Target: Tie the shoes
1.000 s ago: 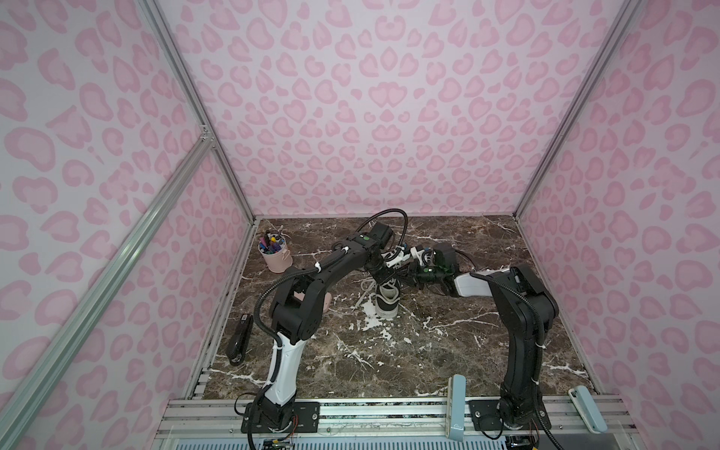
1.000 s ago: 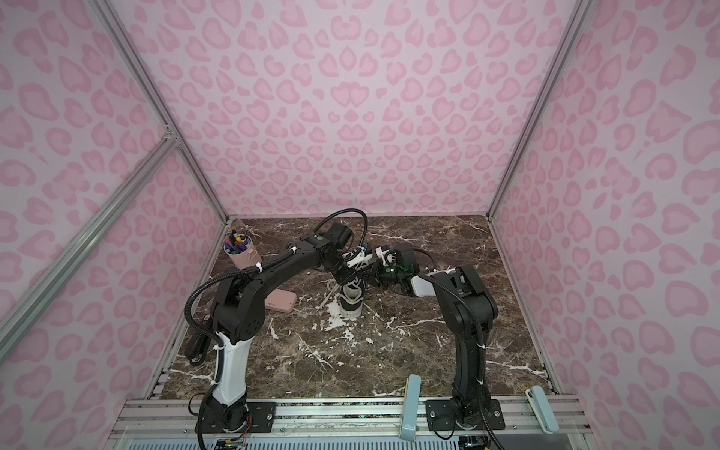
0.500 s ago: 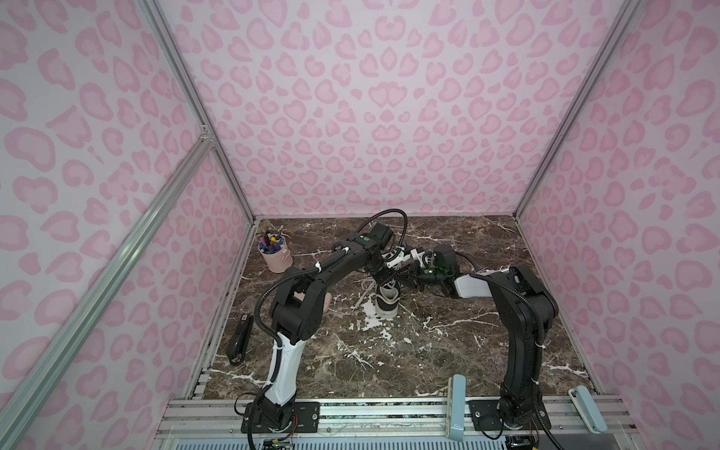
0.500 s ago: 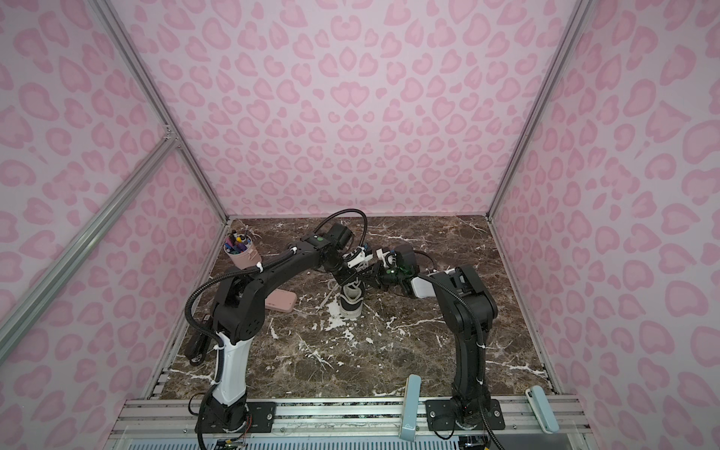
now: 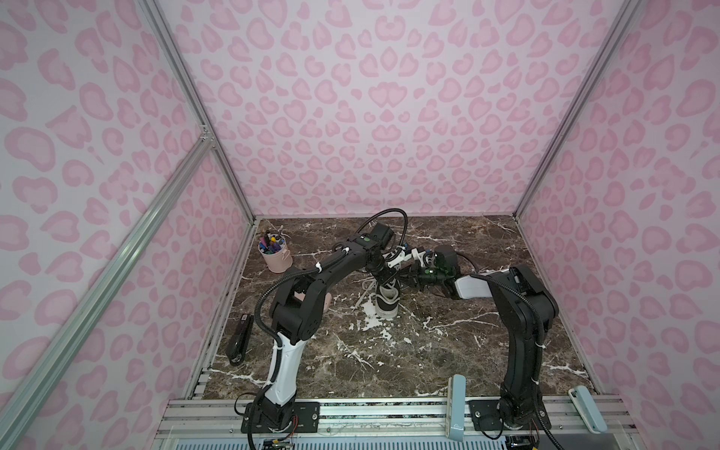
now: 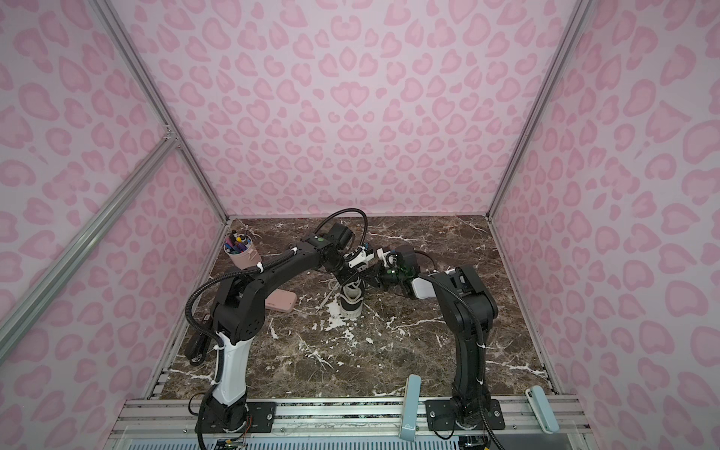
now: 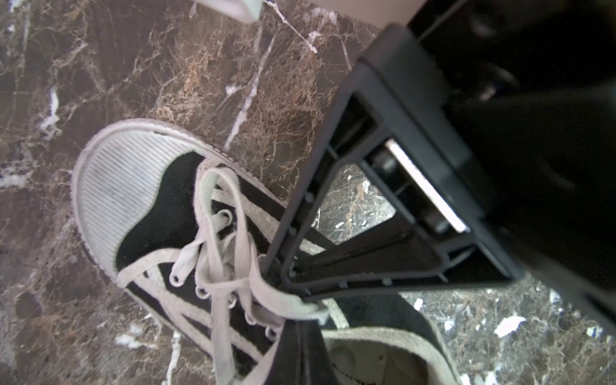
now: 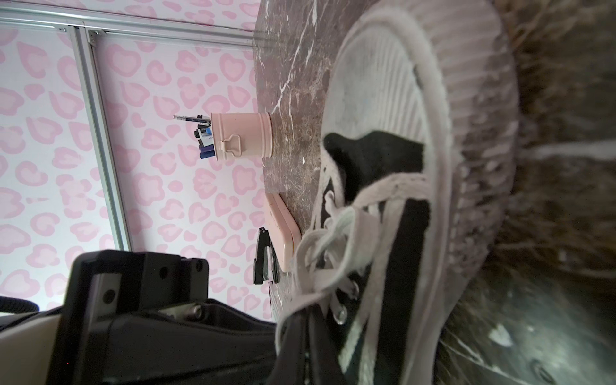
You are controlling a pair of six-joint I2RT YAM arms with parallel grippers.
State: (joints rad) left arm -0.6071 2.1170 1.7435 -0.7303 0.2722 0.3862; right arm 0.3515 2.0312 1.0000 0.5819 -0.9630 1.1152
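Apparently to cinch a knot, left gripper (image 7: 287, 287) and right gripper (image 8: 301, 328) both clench the long white flat laces (image 7: 233, 233) above the small black canvas sneaker (image 7: 150, 226).

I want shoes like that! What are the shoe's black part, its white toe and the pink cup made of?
The black upper looks like matte cloth, probably canvas: its edges are fuzzy. The toe cap looks like white rubber, ribbed and scuffed. The pink cup is smooth with ridged bands, maybe painted tin, maybe plastic.
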